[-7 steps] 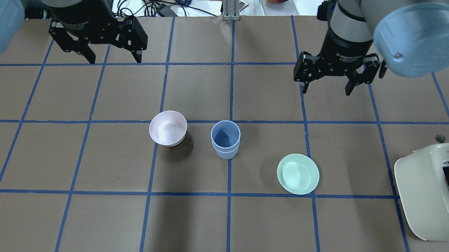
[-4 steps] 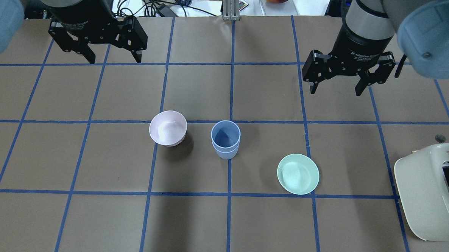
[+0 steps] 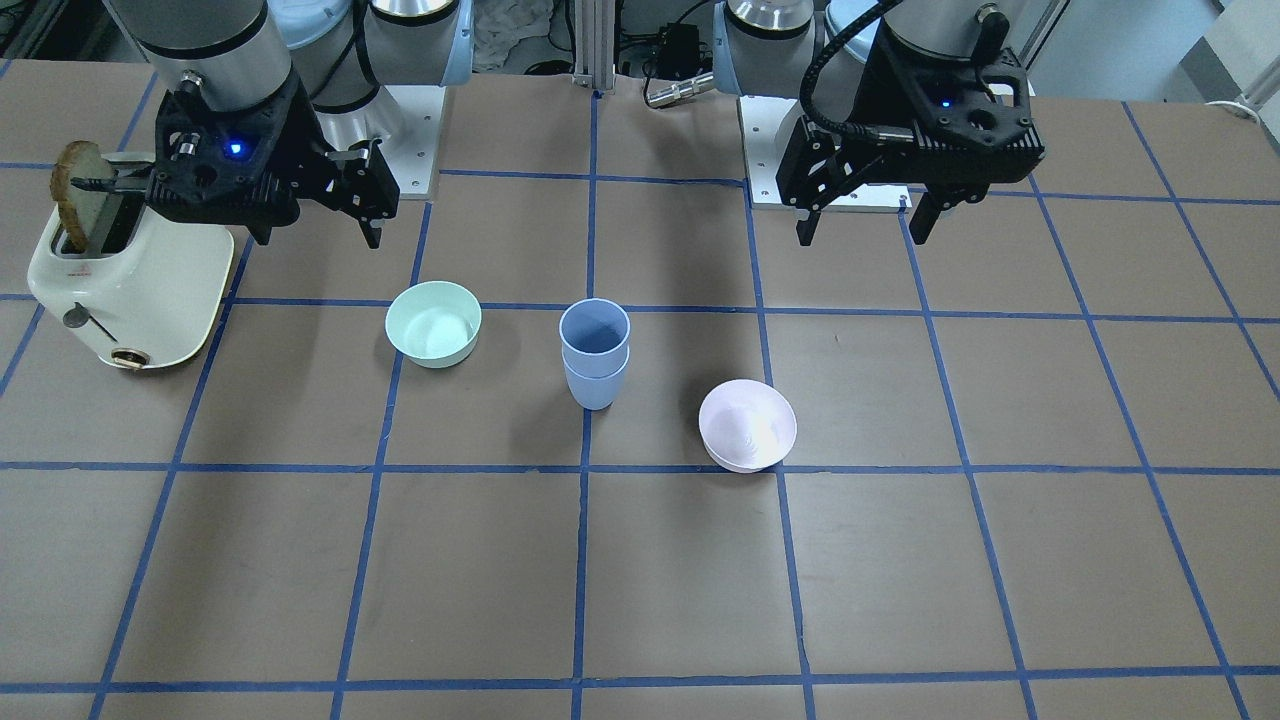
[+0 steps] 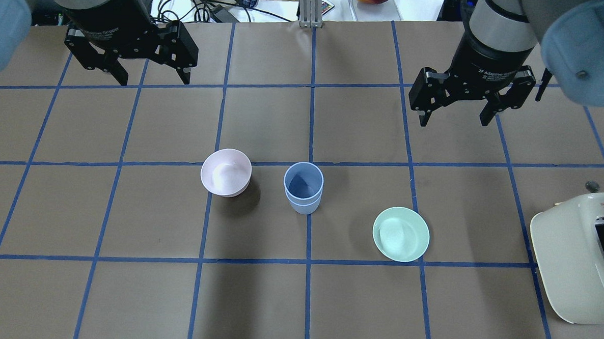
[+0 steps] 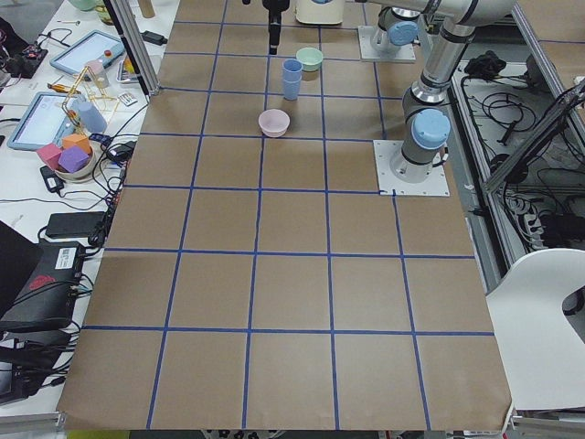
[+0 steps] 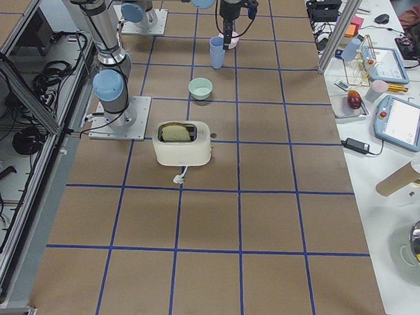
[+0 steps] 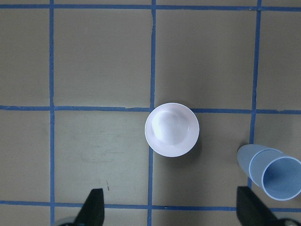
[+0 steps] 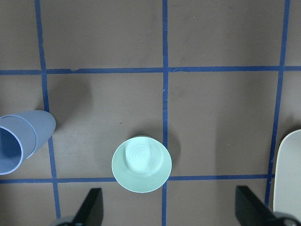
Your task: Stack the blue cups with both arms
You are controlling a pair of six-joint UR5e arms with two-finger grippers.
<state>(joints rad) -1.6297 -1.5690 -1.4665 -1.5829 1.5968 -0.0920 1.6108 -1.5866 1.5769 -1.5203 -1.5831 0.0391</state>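
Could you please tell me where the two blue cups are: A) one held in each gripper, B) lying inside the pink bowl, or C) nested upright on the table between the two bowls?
C: the blue cups stand nested, one inside the other, between the pink bowl and the mint-green bowl.

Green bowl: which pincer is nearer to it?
Right. The right pincer hangs open above the table on the robot's side of the green bowl. The left pincer is well off to the other side, past the cups and the pink bowl.
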